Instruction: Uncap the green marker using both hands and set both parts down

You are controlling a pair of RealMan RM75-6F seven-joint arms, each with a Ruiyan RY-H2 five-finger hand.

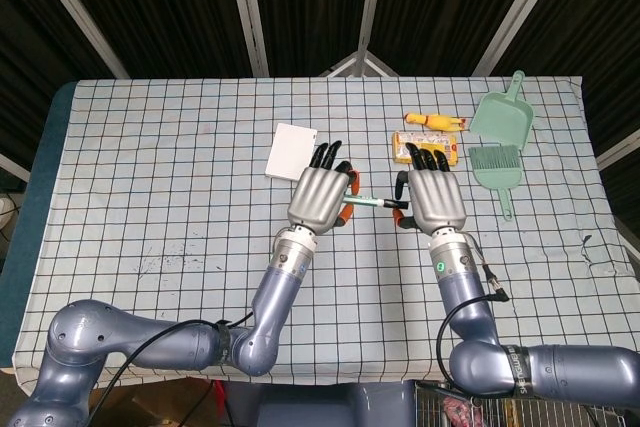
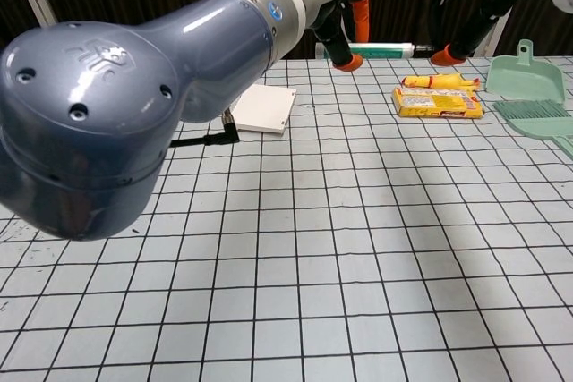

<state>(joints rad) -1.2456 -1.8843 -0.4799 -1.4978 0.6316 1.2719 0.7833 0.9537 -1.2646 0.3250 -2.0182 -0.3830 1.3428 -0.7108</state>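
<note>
The green marker (image 1: pixel 372 201) hangs level above the checked table (image 1: pixel 150 167), between my two hands. My left hand (image 1: pixel 322 197) grips its left end, fingers curled around it. My right hand (image 1: pixel 434 197) holds the right end between thumb and fingers. The chest view shows the marker's pale green barrel (image 2: pixel 380 48) running out from the left hand (image 2: pixel 345 15) toward the right hand (image 2: pixel 470 2). Its right end is dark and thin against the background. Whether the cap sits on the barrel or has come off, I cannot tell.
A white pad (image 1: pixel 291 150) lies just beyond the left hand. Past the right hand lie a yellow box (image 1: pixel 450 150) and a yellow toy chicken (image 1: pixel 435 123). A green dustpan (image 1: pixel 503 112) and brush (image 1: pixel 497 162) are at the far right.
</note>
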